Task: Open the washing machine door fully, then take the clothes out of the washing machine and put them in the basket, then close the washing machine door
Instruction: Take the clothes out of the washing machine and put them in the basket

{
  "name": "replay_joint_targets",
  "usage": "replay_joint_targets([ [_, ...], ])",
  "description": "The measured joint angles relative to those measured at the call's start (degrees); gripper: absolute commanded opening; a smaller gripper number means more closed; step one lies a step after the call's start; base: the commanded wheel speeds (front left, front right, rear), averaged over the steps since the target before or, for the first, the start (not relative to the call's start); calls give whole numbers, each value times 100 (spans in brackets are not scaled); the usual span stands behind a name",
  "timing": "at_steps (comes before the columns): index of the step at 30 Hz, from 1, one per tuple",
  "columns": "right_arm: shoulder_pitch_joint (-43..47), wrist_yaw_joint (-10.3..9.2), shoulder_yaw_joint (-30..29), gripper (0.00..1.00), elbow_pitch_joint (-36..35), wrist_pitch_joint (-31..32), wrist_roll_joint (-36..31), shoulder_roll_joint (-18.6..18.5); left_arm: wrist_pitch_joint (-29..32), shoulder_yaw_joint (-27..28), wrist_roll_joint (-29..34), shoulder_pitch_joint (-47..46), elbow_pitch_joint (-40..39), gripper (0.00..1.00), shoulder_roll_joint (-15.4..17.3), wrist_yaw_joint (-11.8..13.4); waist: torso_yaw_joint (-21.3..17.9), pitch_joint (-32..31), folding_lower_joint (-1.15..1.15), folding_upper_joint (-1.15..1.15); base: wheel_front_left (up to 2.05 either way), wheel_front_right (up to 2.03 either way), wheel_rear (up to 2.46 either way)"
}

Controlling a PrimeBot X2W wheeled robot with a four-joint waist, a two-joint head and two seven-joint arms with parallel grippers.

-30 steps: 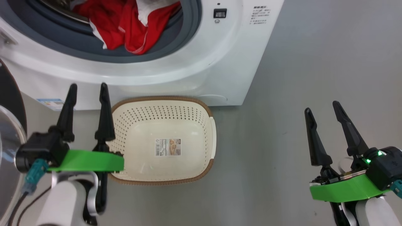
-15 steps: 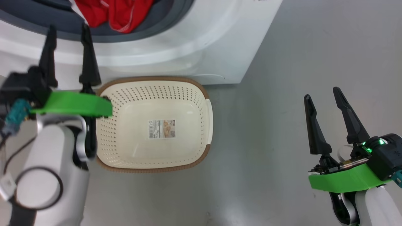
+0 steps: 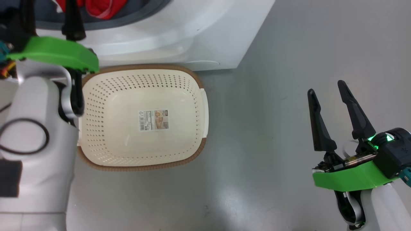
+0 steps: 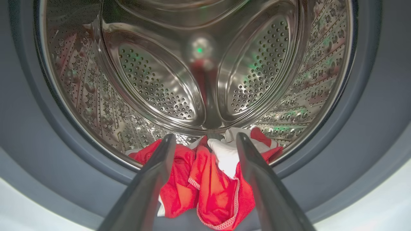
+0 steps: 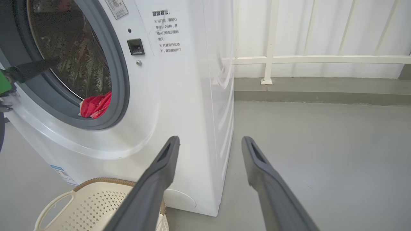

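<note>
Over the preceding second the left claw [image 4: 205,136] advanced from a position beside the far left corner of the basket [image 3: 192,77] up to the mouth of the washing machine [image 3: 179,35]. The head camera also shifted during this interval, so the displacement of the basket and machine within that view was not a movement of those items. In the left wrist view, the two fingers of the left claw stood spread wide and empty, aligned on the opening, with their tips level with the grey rubber ring [image 4: 41,138] at its lower edge. The clothes [image 4: 208,189] lay between and just beyond the fingertips, heaped at the front bottom of the steel drum [image 4: 160,83] and spilling forward over the ring; no contact with the fabric was evident. The right claw [image 3: 326,87] was likewise spread and empty, held above the bare floor [image 3: 273,144] well to the right of the basket. The basket stood empty on the floor, directly against the foot of the machine's front panel. The opening was unobstructed, so the door-opening step was judged complete. The step in hand was judged to be the reach for the first garment: further advance, then closure on the fabric. Transfer to the basket and closing of the washing machine door remained outstanding.
</note>
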Motion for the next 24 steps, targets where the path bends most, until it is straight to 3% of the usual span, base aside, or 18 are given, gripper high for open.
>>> replay_joint_targets([
  [9, -113, 0, 120, 100, 51, 0, 11, -4, 21, 2, 112, -883, 1124, 100, 114, 51, -155, 242, 0, 0, 0, 0, 0],
  [24, -271, 0, 324, 100, 197, 0, 75, -8, 987, -155, 316, -2046, 2608, 100, 580, 258, -459, 560, 0, 0, 0, 0, 0],
])
